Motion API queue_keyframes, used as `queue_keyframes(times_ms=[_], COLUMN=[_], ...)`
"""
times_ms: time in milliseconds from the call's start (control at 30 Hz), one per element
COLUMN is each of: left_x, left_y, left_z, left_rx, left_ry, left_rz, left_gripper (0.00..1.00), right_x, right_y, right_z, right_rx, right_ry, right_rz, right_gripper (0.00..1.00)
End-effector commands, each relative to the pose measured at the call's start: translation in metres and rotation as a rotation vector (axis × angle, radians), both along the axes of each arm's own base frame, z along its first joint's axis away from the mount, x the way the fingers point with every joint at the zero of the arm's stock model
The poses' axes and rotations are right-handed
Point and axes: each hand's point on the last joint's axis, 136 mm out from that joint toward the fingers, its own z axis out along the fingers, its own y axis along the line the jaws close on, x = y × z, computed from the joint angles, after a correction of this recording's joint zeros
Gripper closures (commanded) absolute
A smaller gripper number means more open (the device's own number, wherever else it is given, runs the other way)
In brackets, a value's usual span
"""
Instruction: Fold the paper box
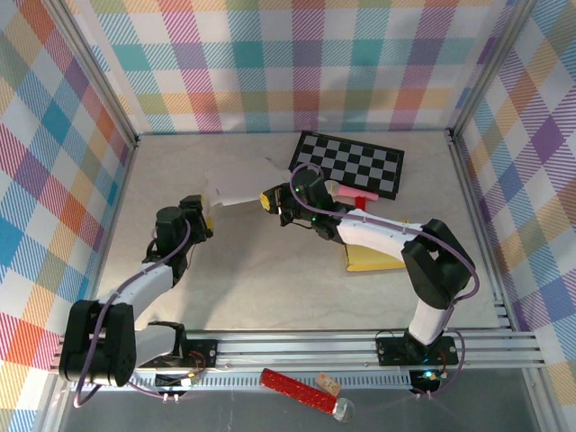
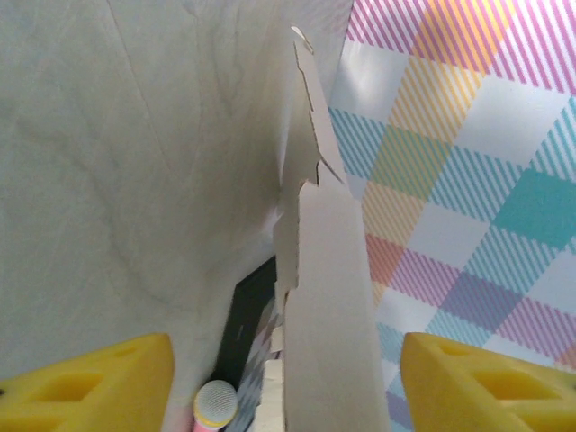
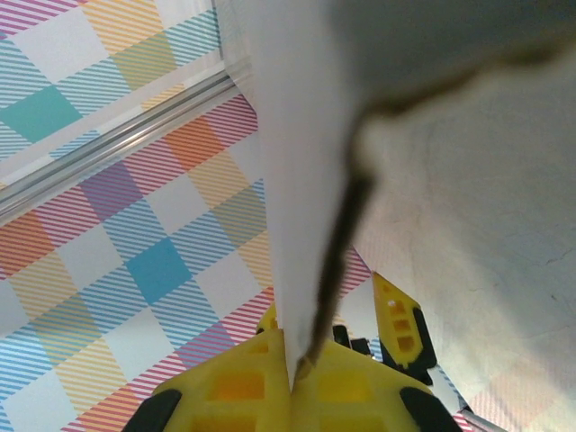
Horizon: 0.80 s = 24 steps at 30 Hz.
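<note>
While the paper box (image 1: pixel 238 191) stands edge-on between them, left jaws spread apart | right jaws clamped on its edge.

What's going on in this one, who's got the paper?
Two arms are working on the paper box, which is a flat sheet held between them over the table. The right hand is pinched shut on one edge of it. The left hand is open around the other end, and the sheet stands edge-on between its fingers with a gap on each side. The box has not taken shape yet.
</note>
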Motion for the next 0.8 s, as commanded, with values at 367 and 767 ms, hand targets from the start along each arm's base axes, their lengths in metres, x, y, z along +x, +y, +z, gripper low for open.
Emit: queue_keyframes(times_ms=[367,767], left_x=[0.016,-0.015], left_y=[-0.004,-0.026], left_z=[0.039,0.031], left_rx=[-0.014,0.021], left_ry=[-0.19,-0.178], left_rz=[0.041,0.055], left_gripper=[1.0,1.0], right_x=[-0.006,-0.002], right_y=[-0.011,-0.012], right_z=[0.005,0.013], right_rx=[0.026,0.07], right_ry=[0.015,-0.045], right_rz=[-0.012,-0.1], right_gripper=[1.0,0.82])
